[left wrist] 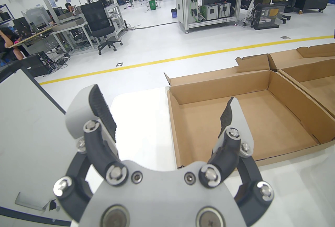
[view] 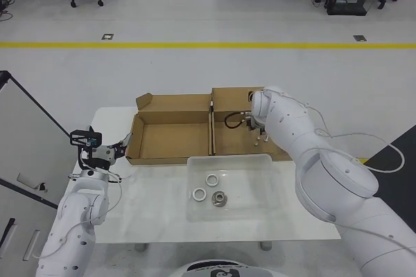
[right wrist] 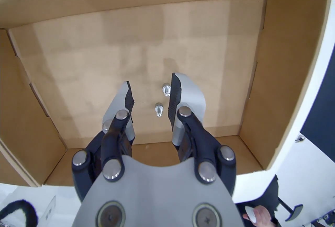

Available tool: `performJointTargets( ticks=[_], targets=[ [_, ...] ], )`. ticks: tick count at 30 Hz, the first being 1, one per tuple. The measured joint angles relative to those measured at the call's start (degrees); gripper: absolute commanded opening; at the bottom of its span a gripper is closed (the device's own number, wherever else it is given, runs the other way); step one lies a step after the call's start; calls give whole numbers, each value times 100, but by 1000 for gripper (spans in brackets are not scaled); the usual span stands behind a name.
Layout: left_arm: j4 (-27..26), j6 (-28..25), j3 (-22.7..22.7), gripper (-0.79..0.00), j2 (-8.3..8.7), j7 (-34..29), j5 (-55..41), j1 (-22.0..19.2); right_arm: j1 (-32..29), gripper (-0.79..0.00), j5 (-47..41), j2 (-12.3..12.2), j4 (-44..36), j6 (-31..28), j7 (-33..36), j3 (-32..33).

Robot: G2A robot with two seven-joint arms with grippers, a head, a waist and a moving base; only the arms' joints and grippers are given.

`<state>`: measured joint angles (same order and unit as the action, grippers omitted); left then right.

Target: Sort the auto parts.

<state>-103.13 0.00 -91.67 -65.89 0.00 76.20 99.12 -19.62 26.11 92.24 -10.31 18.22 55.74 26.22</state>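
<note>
Top view: the clear tray (view: 194,161) at the table's (view: 152,208) near edge holds two white rings (view: 212,179) and a metal hub (view: 218,199). Left wrist: the left gripper (left wrist: 162,97) is spread wide, holding nothing, facing the left box (left wrist: 261,118). Right wrist: the right gripper (right wrist: 150,81) hangs with jaws parted above two bolts (right wrist: 158,109) on the right box (right wrist: 78,55) floor.

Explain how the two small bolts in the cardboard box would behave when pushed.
The bolts look shiny and metallic, so probably rigid and heavy for size. Their round shape suggests they may roll across the flat box floor.
</note>
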Motion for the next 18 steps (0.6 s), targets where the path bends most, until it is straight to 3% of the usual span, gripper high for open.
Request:
performJointTargets(
  ticks=[3,5,6,7,18],
  targets=[
    [0,0,0,0,0,0,0,0,101,-354,-81,-11,-45,-75,-21,83],
    [0,0,0,0,0,0,0,0,172,-182,-165,-24,-82,-157,-68,157],
    [0,0,0,0,0,0,0,0,207,-58,-213,-31,-103,-199,-88,195],
    [0,0,0,0,0,0,0,0,243,0,-257,-39,-126,-240,-104,232],
    [0,0,0,0,0,0,0,0,577,0,-856,-238,-518,-630,-55,752]
  ],
)
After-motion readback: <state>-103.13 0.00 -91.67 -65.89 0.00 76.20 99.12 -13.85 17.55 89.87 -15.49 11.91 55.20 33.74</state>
